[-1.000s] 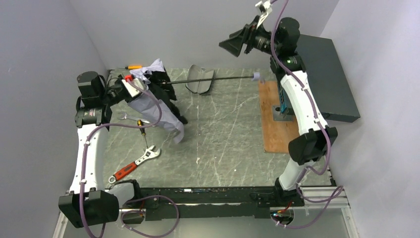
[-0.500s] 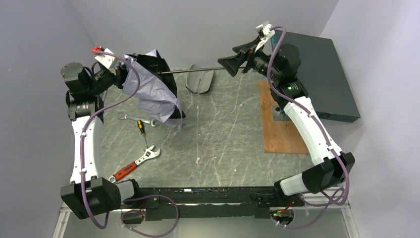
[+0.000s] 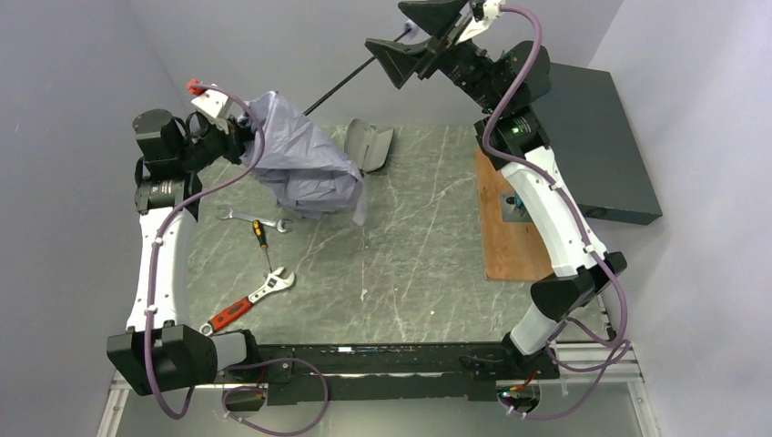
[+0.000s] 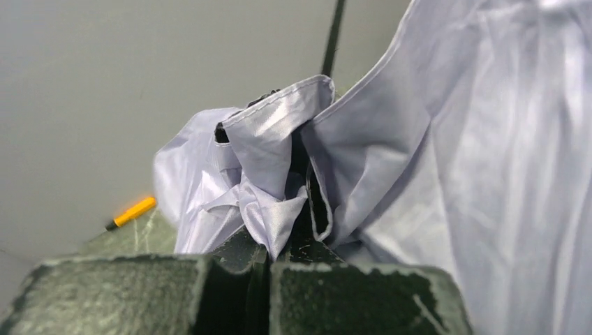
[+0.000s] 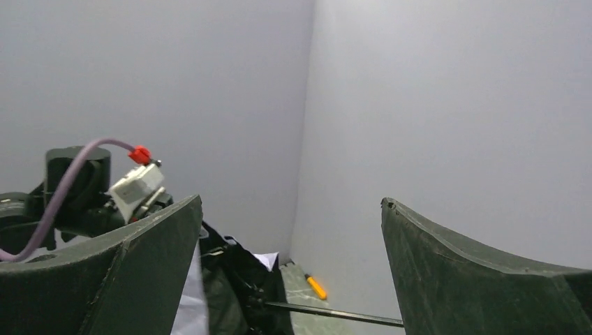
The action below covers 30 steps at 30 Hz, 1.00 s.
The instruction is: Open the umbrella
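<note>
Lying open, a grey case point(image 3: 369, 146) sits near the umbrella point(image 3: 305, 168)

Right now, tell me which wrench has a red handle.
The adjustable wrench, its grip red; the combination wrench, farther back beside the screwdriver, is all silver.

The top external camera is fixed above and behind the arm bases point(image 3: 173, 360), which sit at 6 o'clock, and looks down from afar on the whole table point(image 3: 410, 264). The left wrist camera looks along the left gripper point(image 4: 269, 269), close against the umbrella point(image 4: 433, 174), which fills 12 to 5 o'clock. The right wrist camera, high up, faces the wall corner point(image 5: 307, 105) across the right gripper point(image 5: 291, 209). Both wrist views share the umbrella's shaft point(image 5: 335, 314) and an orange-handled tool point(image 4: 131, 212).
</note>
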Each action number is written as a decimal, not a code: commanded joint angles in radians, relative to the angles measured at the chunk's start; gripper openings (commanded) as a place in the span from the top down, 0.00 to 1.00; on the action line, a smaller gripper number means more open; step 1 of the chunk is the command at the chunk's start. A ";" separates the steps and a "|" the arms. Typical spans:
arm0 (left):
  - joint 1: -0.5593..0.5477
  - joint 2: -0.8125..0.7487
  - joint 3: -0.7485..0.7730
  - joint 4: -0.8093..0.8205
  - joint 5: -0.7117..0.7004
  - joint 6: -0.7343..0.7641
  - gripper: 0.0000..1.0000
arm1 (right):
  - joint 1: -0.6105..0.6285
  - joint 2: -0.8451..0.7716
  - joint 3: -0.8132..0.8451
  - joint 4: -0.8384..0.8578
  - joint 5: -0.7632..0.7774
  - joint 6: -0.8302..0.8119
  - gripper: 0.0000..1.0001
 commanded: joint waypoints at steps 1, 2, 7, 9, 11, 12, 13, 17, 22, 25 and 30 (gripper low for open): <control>-0.007 0.004 0.060 0.016 -0.073 -0.071 1.00 | 0.017 0.023 0.025 -0.021 -0.022 0.057 0.00; -0.003 -0.002 0.049 0.048 -0.055 -0.105 1.00 | 0.019 0.013 -0.013 -0.034 -0.012 0.099 0.01; 0.002 -0.069 -0.068 0.336 0.067 -0.325 1.00 | 0.003 -0.036 -0.316 -0.091 0.030 0.273 0.06; 0.002 -0.070 -0.071 0.383 0.113 -0.388 1.00 | -0.017 -0.014 -0.364 -0.106 0.043 0.338 0.07; 0.000 -0.080 -0.074 0.415 0.129 -0.414 1.00 | -0.036 0.041 -0.357 -0.141 0.032 0.417 0.05; 0.000 -0.084 -0.076 0.434 0.135 -0.430 1.00 | -0.046 0.071 -0.347 -0.158 0.018 0.471 0.04; -0.001 -0.087 -0.076 0.443 0.136 -0.441 1.00 | -0.050 0.105 -0.338 -0.169 0.004 0.523 0.03; -0.006 -0.090 -0.055 0.426 0.166 -0.434 1.00 | -0.058 0.190 -0.353 -0.098 -0.071 0.673 0.00; -0.015 -0.141 -0.081 0.457 0.288 -0.380 1.00 | -0.058 0.268 -0.341 -0.092 -0.088 0.774 0.00; -0.074 -0.176 -0.061 0.394 0.325 -0.244 1.00 | -0.037 0.332 -0.340 -0.075 -0.164 0.876 0.00; -0.192 -0.220 -0.032 0.143 0.303 0.102 1.00 | 0.009 0.432 -0.326 -0.034 -0.213 1.069 0.00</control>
